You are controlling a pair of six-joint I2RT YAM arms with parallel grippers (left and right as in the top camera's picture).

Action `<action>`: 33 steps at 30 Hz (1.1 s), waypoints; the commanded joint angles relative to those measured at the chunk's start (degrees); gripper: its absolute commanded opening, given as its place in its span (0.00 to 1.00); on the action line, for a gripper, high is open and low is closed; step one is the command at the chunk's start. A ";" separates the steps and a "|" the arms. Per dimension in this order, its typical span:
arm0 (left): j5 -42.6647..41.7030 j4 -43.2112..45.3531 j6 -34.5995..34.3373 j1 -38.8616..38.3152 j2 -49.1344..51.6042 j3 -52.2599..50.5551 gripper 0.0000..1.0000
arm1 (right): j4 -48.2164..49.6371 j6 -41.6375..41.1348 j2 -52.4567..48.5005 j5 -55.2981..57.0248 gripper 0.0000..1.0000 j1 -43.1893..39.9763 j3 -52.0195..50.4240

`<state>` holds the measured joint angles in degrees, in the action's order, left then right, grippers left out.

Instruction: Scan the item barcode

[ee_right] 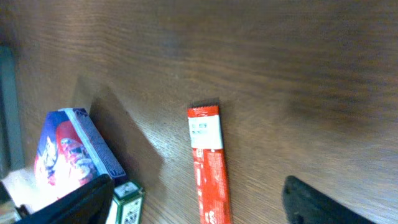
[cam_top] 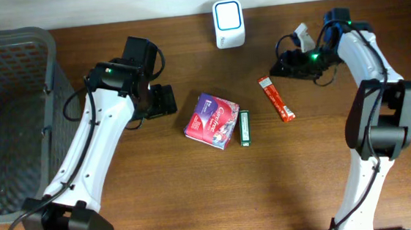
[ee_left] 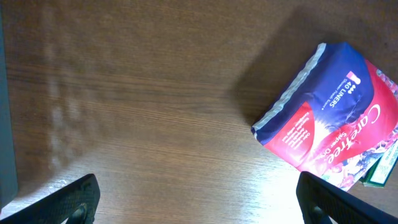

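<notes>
At the far right of the table [cam_top: 147, 208], the right pincer [cam_top: 283, 66] hovers with its fingers [ee_right: 317, 202] wide apart, holding nothing. The red stick [cam_top: 275, 98] lies flat on the wood just below it, untouched. Bare wood separates the stick from the white scanner [cam_top: 228, 23] at the far edge. The left pincer [cam_top: 164, 100], also wide apart and empty, sits just left of a purple pack [cam_top: 212, 119]. A green box [cam_top: 244, 127] is beside the pack. A grey basket [cam_top: 9, 42] fills the left edge.
</notes>
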<state>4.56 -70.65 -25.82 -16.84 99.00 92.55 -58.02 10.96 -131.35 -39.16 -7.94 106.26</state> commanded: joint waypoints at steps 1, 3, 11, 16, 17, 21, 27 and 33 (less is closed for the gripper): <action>0.44 -0.07 -0.48 0.13 -0.44 0.11 0.99 | 0.50 0.59 0.48 0.72 0.80 0.44 -4.20; 0.44 -0.07 -0.48 0.13 -0.44 0.11 0.99 | 2.12 0.59 0.46 1.95 0.80 0.50 -7.93; 0.44 -0.07 -0.48 0.13 -0.44 0.11 0.99 | 4.17 -4.48 0.48 6.88 0.12 4.96 -13.29; 0.44 -0.07 -0.48 0.13 -0.44 0.11 0.99 | -2.62 -9.57 0.96 15.85 0.04 6.01 -5.22; 0.44 -0.07 -0.48 0.13 -0.44 0.11 0.99 | -4.04 -9.81 1.81 17.81 0.04 6.08 -3.48; 0.44 -0.07 -0.48 0.13 -0.44 0.11 0.99 | -10.32 -4.48 6.78 20.55 0.63 8.09 -2.16; 0.44 -0.07 -0.48 0.13 -0.44 0.11 0.99 | -2.62 -1.99 4.59 20.35 0.60 10.56 -15.21; 0.44 -0.07 -0.48 0.13 -0.44 0.11 0.99 | -0.09 -7.23 4.68 20.35 0.04 10.56 -17.25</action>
<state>4.58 -70.67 -25.80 -16.84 99.00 92.55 -57.58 6.04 -124.86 -21.10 2.44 89.32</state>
